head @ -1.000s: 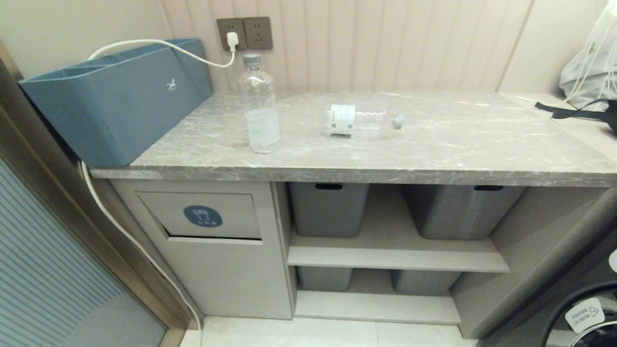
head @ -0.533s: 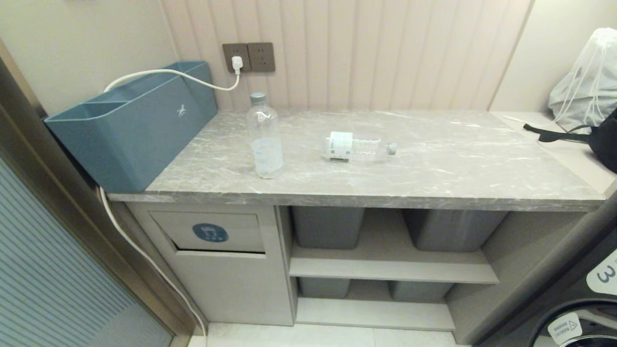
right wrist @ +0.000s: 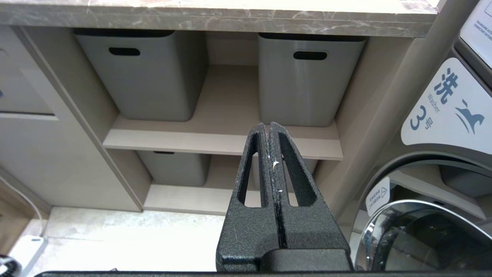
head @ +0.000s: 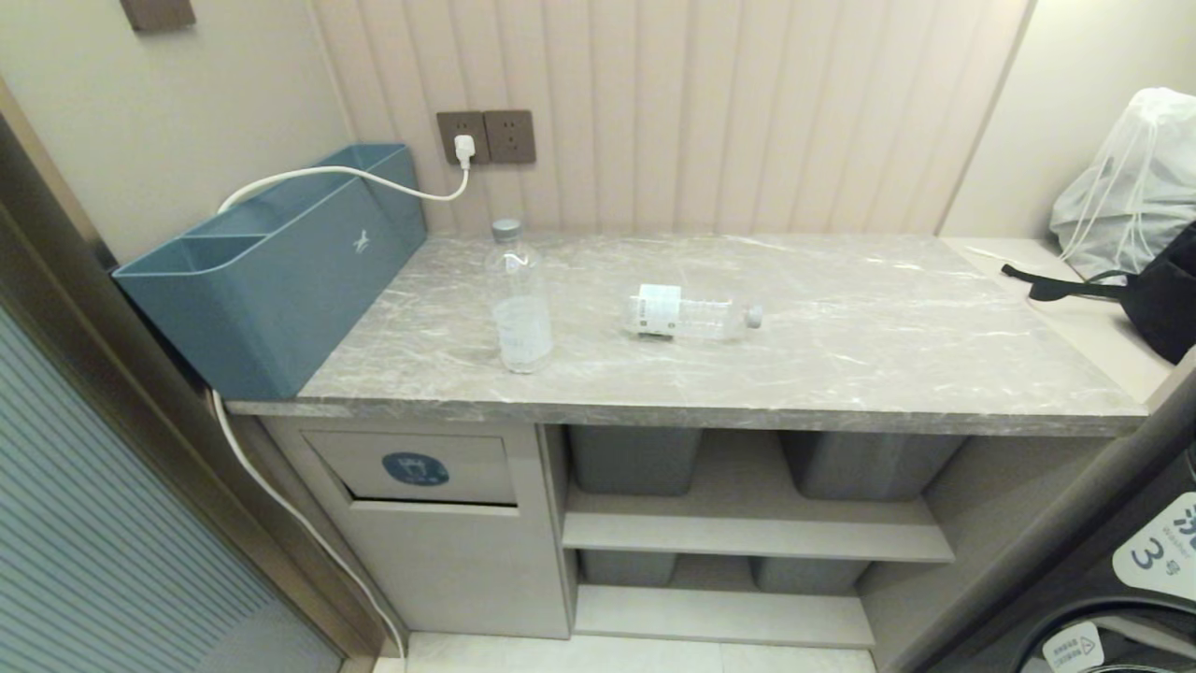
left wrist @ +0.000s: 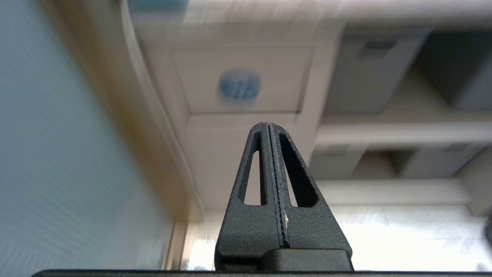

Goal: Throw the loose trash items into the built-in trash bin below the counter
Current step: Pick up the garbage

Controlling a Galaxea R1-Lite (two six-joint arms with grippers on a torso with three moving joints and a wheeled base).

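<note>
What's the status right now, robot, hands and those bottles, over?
Left gripper shut, empty, low before bin flap. Right gripper shut, empty, low by tubs. Standing bottle, lying bottle on counter. Nothing blocking.

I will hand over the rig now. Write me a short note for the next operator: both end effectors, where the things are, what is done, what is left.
Left end effector: shut, empty, low in front of the cabinet.
Right end effector: shut, empty, low before the shelves with grey tubs.
Upright bottle stands on the counter; lying bottle rests on its side beside it, apart.
Trash bin flap, under the counter on the left, shut.
Done: nothing thrown yet.
Left: both bottles into the bin.
</note>
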